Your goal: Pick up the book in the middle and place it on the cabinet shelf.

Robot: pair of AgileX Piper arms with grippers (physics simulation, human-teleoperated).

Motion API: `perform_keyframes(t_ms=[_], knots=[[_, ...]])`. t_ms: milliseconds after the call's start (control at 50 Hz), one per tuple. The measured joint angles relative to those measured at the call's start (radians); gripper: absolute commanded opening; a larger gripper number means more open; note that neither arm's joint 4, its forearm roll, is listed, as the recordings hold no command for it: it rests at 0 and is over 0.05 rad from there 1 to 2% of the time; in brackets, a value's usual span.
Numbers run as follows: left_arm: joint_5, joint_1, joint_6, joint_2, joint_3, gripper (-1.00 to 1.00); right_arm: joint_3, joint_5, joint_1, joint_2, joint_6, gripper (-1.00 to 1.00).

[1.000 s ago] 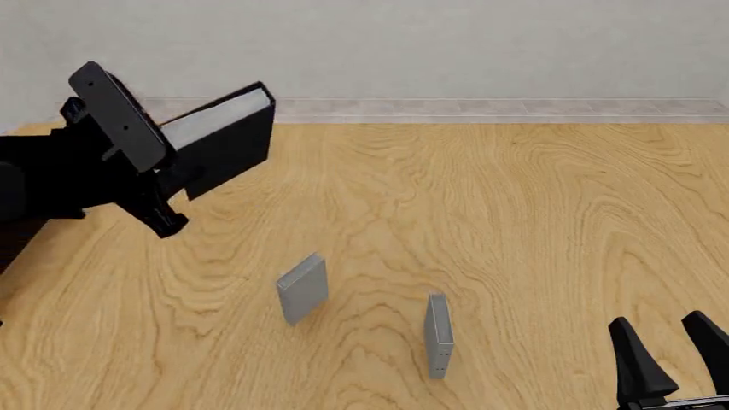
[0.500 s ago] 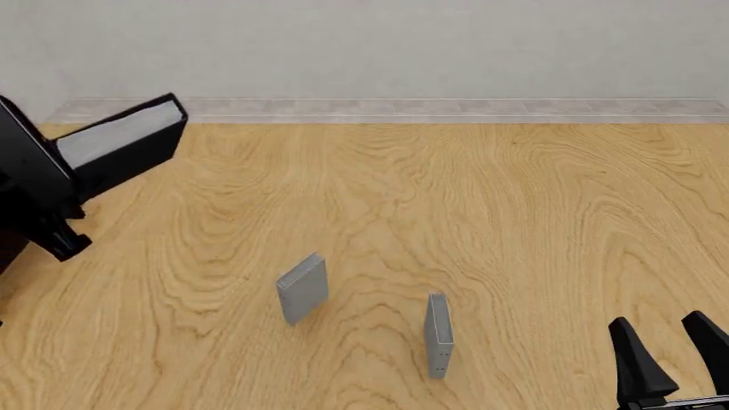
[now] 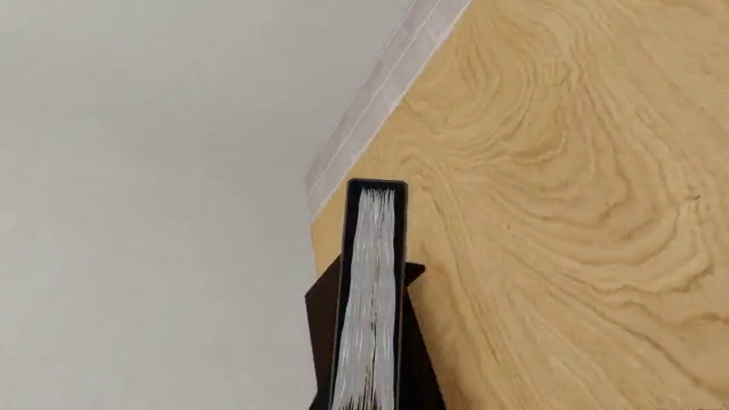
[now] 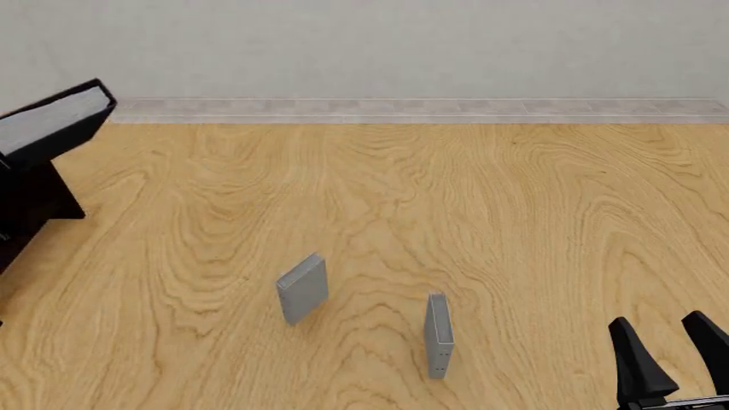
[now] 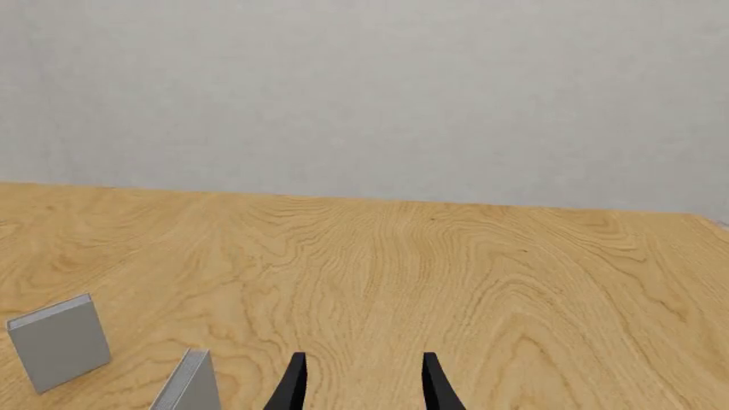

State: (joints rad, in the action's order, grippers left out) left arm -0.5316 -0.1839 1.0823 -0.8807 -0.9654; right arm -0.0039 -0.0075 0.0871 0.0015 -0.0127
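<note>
The black book [image 4: 51, 128] is at the far left edge of the front view, lifted above the table [image 4: 456, 213] and tilted, with its white page edges turned up and toward the camera. In the left wrist view the book [image 3: 370, 299] stands edge-on, with the pages between the two black covers, and a dark shape sits on both sides of its lower part. This shape is the cabinet behind the book; the fingers of the left gripper holding the book are not clearly visible. Below the book in the front view there is a black boxy thing [image 4: 34, 209] at the table's left side; it is the cabinet.

Two small grey books stand upright near the middle of the table, well apart from the black book: one [image 4: 302, 289] more to the left, the other [image 4: 439, 335] nearer and to the right.

The right gripper [image 4: 672, 354] is at the lower right corner, its fingers [image 5: 294, 384] spread apart and holding nothing.
</note>
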Motion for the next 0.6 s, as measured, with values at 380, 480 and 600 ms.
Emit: perform_keyframes(t_ms=[380,480,600], knots=[[0.143,-0.184,0.096,-0.061,0.029,-1.00,0.000,0.000,0.000,0.000,0.000,1.00],[0.186,-0.227,0.120,-0.080,0.041,-1.00,0.000,0.000,0.000,0.000,0.000,1.00],[0.232,-0.274,0.139,-0.108,0.050,-1.00,0.000,0.000,0.000,0.000,0.000,1.00]])
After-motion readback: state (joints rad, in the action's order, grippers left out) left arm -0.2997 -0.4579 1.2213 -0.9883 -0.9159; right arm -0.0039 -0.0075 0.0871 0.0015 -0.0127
